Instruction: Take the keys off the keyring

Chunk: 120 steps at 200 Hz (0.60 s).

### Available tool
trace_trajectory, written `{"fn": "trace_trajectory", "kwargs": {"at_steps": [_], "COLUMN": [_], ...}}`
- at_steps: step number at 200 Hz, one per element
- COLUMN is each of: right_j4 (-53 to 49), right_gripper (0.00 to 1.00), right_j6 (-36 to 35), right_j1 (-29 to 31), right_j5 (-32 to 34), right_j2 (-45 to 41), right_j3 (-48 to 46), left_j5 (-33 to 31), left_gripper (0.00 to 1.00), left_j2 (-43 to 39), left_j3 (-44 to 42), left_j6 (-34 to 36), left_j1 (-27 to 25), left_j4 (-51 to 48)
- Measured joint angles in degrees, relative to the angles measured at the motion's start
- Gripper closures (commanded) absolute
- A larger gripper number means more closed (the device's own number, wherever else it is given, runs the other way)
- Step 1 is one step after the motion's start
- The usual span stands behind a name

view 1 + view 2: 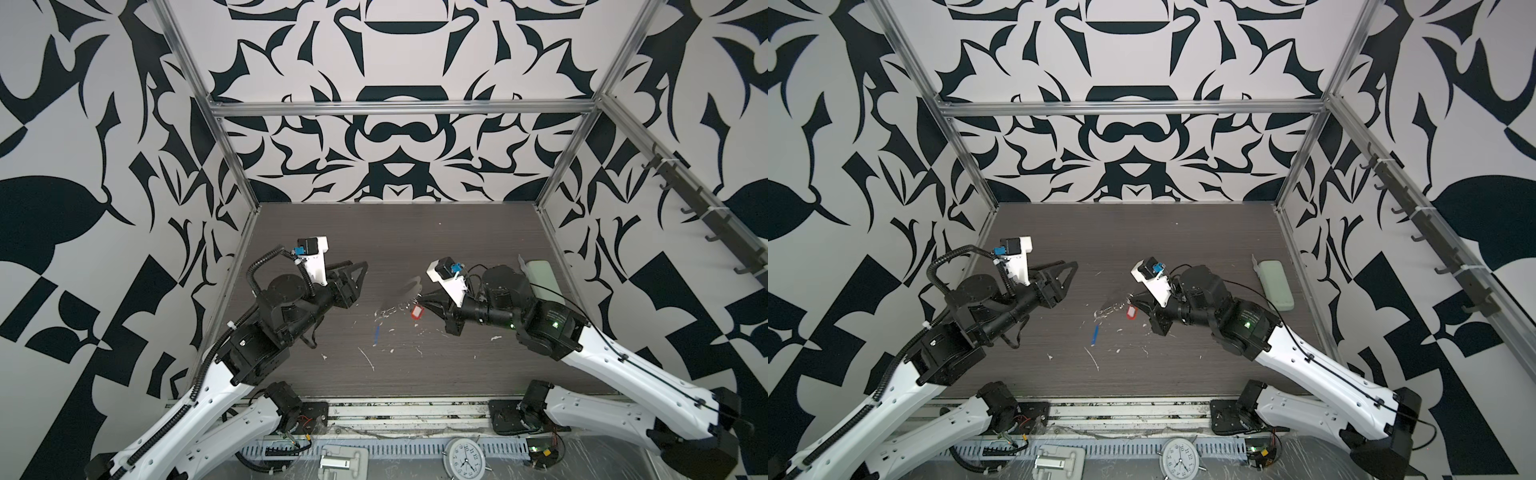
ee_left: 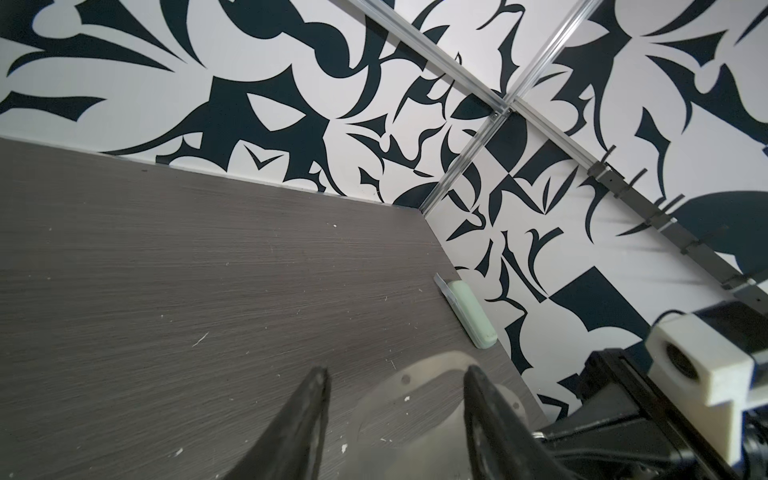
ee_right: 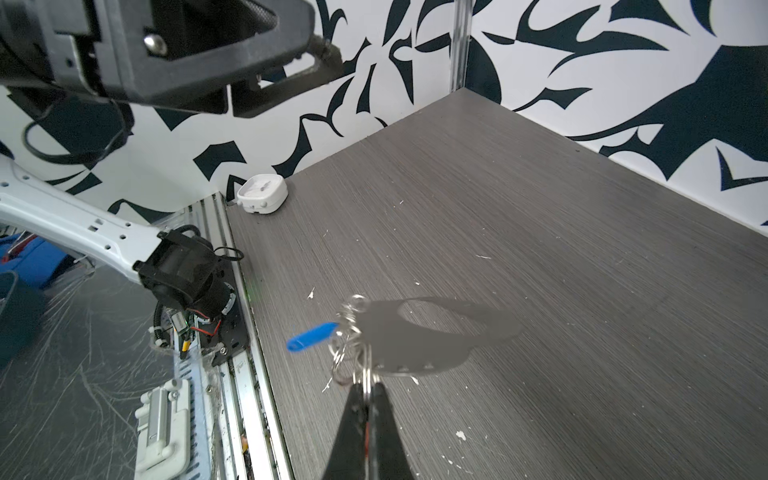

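Top views both show flecked table, patterned walls.

Only thing I'm managing to read: the round white analogue alarm clock, lying just past the near edge of the bench, is showing black hour numerals around its dial in both top views. 10, 11 and 12 are coming through clearest, the rest blurring.
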Motion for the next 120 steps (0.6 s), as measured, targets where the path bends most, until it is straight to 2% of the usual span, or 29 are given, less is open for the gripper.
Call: {"fn": "trace_trajectory", "kwargs": {"at_steps": [43, 80, 120], "right_j4": [-1.11, -1.05, -0.85], "right_gripper": [1.00, 1.00, 1.00], "right_j6": [-4.74, -6.23, -5.60], "right_j1": [-1.11, -6.25, -9.57], "right_j5": [-6.40, -17.03, -24.59], "right_j2": [0.07, 0.68, 1.73], "right_j3": [1.84, 3.02, 3.63], "left_j5": [17.11, 30.84, 39.15], "left_gripper": [0.49, 0.55, 0.57], "left_j2": [2.62, 8.81, 10.56], "left_j3": [-0.94, -0.68, 1.05], "left_j6": [6.49, 10.56, 12.68], "left_j1": [0.04, 0.02, 0.00], "left_j4": [5.09, 6.36, 6.36]}}
